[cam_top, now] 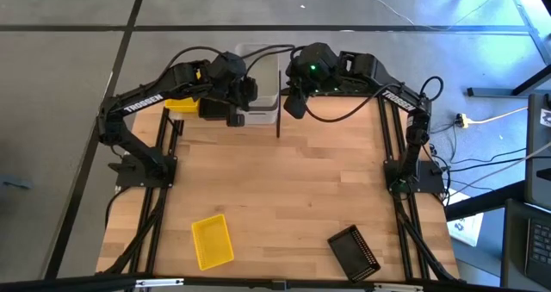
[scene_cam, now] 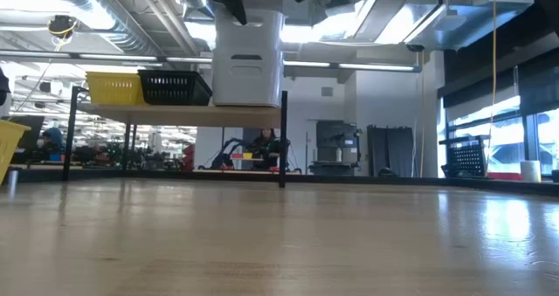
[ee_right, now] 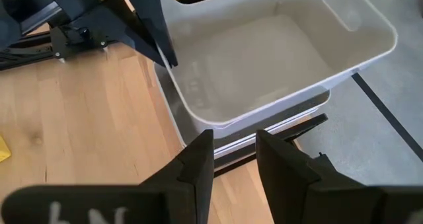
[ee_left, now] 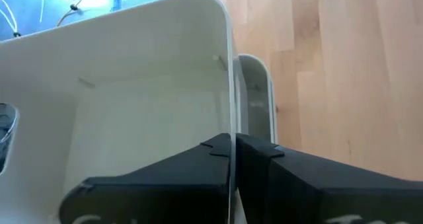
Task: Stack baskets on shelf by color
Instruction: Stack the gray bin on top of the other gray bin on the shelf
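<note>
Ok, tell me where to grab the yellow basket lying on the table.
Take the yellow basket by one long wall's rim, coming straight down from above. It likely lies open side up, so one finger goes inside and one outside. The left pincer is shut on the white basket at its wall; the right pincer hangs open over it.

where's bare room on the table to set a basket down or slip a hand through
The middle of the wooden tabletop is bare, bordered by the shelf behind and the loose yellow basket and black basket in front. The shelf end is crowded: both grippers hang over the white basket stack.
</note>
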You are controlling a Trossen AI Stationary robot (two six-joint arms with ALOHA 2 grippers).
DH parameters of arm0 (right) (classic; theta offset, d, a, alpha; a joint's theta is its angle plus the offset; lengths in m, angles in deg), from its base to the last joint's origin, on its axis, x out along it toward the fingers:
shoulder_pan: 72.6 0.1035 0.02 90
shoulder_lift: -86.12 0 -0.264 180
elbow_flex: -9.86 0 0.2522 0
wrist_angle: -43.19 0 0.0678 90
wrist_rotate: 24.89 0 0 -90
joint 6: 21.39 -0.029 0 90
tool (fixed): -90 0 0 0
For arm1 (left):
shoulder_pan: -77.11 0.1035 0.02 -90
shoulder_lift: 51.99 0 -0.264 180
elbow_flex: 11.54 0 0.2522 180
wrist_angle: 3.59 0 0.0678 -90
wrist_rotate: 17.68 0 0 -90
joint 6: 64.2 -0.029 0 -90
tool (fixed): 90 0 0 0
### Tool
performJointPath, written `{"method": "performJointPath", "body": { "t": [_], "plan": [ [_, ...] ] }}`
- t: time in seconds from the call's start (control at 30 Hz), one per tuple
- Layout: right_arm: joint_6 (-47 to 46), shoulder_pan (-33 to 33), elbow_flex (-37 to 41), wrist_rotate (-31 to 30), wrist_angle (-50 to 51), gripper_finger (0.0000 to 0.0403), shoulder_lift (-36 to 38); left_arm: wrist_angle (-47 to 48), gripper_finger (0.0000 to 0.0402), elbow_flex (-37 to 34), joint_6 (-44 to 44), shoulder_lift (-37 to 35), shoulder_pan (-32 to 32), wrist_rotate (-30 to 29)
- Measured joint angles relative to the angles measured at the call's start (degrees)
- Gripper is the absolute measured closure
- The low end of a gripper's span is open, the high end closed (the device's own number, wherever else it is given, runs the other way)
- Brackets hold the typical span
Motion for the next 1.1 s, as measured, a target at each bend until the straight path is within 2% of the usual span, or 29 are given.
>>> {"method": "performJointPath", "body": {
  "t": [0.27,0.8,1.1],
  "plan": [
    [0.0,0.0,0.0,0.0,0.0,0.0291,0.0,0.4,0.0401,0.0,1.7,0.0,0.0,3.1],
    [0.0,0.0,0.0,0.0,0.0,0.0291,0.0,1.2,0.0401,0.0,4.6,0.0,1.1,3.9],
    [0.0,0.0,0.0,0.0,0.0,0.0291,0.0,1.0,0.0361,0.0,4.6,0.0,1.0,3.8]
  ]
}}
